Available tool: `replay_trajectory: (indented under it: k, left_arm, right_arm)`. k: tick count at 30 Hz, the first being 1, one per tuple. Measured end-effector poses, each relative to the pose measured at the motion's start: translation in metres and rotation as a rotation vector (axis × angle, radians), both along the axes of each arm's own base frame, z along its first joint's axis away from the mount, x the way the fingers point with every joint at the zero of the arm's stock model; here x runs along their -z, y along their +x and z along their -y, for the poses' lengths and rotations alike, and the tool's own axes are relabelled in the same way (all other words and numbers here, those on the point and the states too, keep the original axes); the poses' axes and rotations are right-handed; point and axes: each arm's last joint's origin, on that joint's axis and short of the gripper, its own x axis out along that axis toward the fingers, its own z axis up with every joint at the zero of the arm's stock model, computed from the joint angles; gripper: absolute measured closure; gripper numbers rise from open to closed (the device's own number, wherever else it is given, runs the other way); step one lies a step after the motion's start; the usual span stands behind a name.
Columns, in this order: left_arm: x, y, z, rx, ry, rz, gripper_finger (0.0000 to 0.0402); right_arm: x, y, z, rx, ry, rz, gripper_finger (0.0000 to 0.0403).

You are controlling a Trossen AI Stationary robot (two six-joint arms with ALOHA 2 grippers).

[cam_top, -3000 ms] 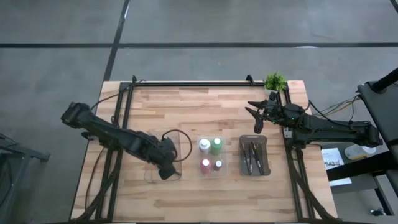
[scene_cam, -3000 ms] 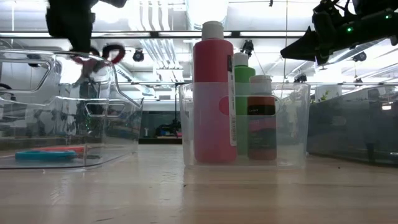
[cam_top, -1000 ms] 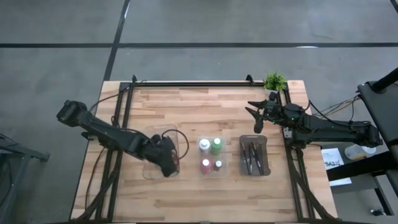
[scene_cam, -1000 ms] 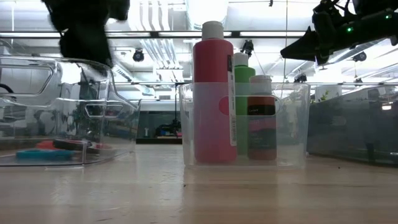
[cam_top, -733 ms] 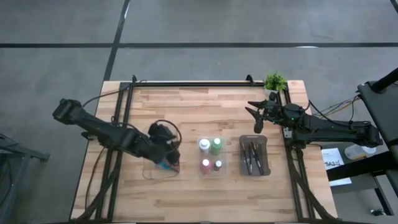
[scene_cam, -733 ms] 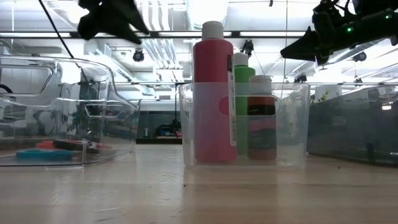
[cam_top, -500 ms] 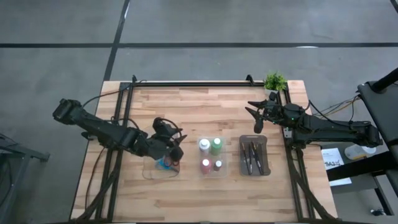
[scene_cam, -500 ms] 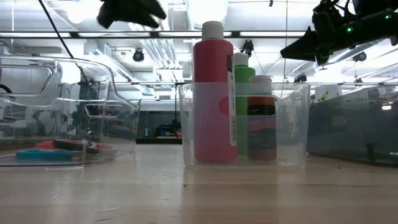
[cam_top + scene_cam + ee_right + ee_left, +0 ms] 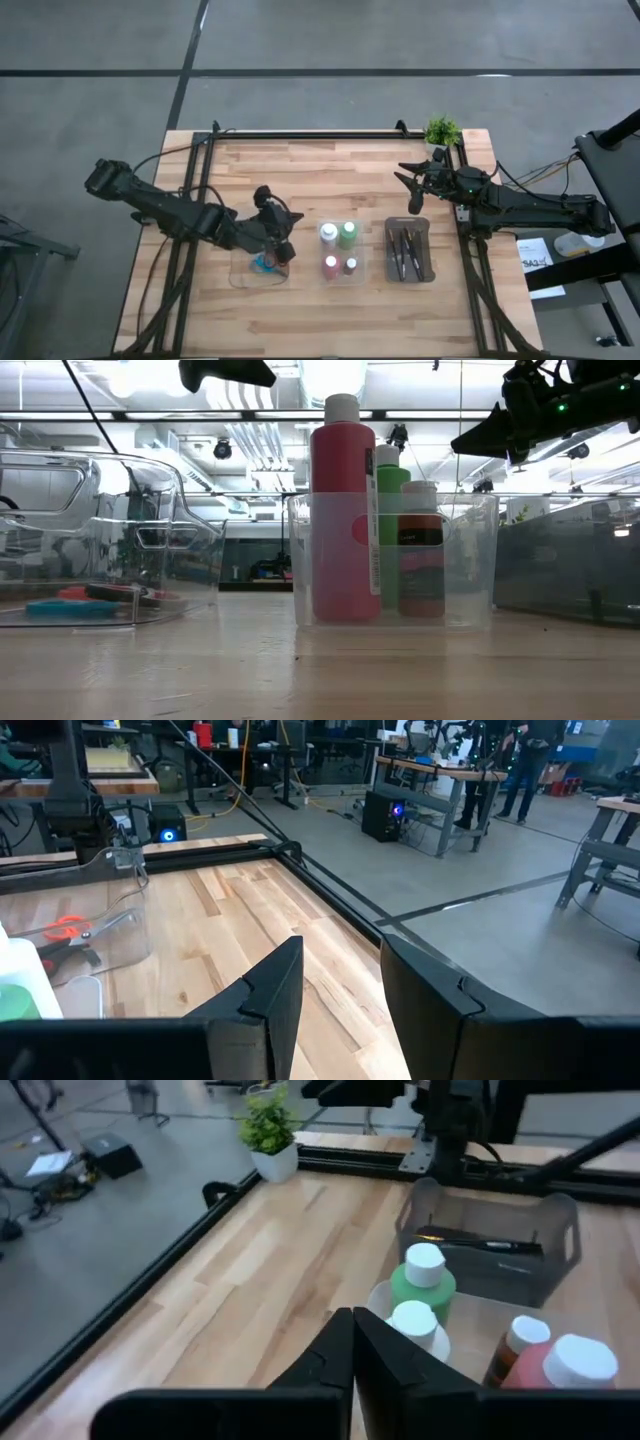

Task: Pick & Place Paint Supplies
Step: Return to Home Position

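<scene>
Scissors [image 9: 266, 263] in the clear bin [image 9: 238, 281] look light, stiff, slick; handles grip best. Left hand [image 9: 352, 1328] together, right hand [image 9: 341, 958] apart.

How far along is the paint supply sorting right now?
Done: scissors in the clear bin, four paint bottles in the middle tray, brushes in the grey tray. In hand: nothing; left gripper hovers over the bin, jaws shut; right gripper sits open. Left: probably just parking the left arm.

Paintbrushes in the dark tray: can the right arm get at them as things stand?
Probably yes: the right hand, open, hangs close beside the open-topped tray, and nothing covers the paintbrushes.
</scene>
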Motion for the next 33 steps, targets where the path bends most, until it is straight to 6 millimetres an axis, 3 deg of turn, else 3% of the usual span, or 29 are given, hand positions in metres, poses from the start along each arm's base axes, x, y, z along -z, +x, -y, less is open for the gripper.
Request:
replay_trajectory:
  k: [11,18,23,33]
  left_arm:
    - [-0.007,0.001,-0.008,0.089,0.121,-0.034,0.0399]
    - [-0.005,-0.019,-0.035,0.213,0.095,0.061,0.04]
    - [0.006,-0.049,-0.054,0.213,0.089,0.14,0.04]
    - [0.005,-0.126,-0.067,0.219,0.094,0.352,0.0401]
  right_arm:
    - [0.0,0.0,0.0,0.001,0.0,0.0,0.0272]
    - [0.0,0.0,0.0,0.0,0.0,0.0,0.0272]
    - [0.0,0.0,0.0,0.0,0.0,0.001,0.0272]
    - [0.0,0.0,0.0,0.0,0.0,0.0,0.0272]
